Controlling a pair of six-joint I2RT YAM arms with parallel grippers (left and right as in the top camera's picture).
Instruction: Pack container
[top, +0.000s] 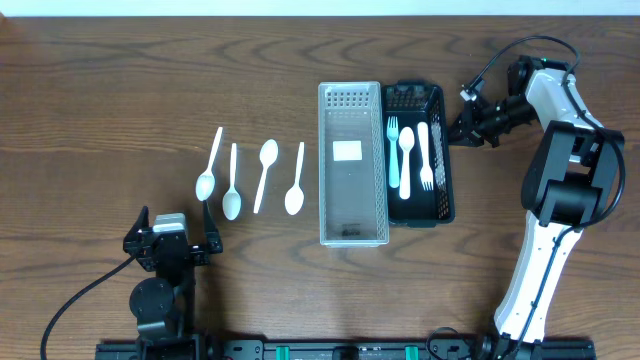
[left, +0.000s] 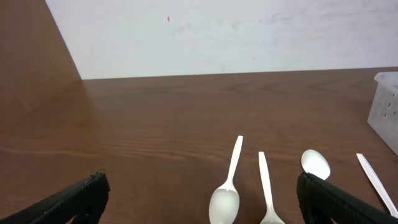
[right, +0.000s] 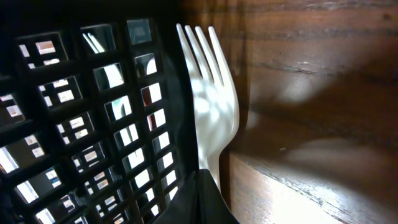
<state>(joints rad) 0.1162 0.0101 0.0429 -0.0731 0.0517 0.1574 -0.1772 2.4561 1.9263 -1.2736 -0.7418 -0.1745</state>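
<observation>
Several white spoons (top: 232, 180) lie in a row on the wooden table, left of a clear perforated container (top: 352, 225). A black basket (top: 443, 190) beside the container holds a pale blue fork, a white fork (top: 424, 155) and a white spoon. My right gripper (top: 455, 127) is at the basket's right rim. In the right wrist view this gripper (right: 200, 199) is shut on the handle of a white fork (right: 211, 93), which stands against the black basket wall (right: 93, 124). My left gripper (top: 176, 222) rests open near the front edge. The spoons (left: 225, 199) lie just beyond its fingers (left: 81, 198).
A corner of the clear container (left: 388, 106) shows at the right edge of the left wrist view. A small white label (top: 347, 151) lies on the container's floor. The right arm's white links (top: 545, 230) run down the table's right side.
</observation>
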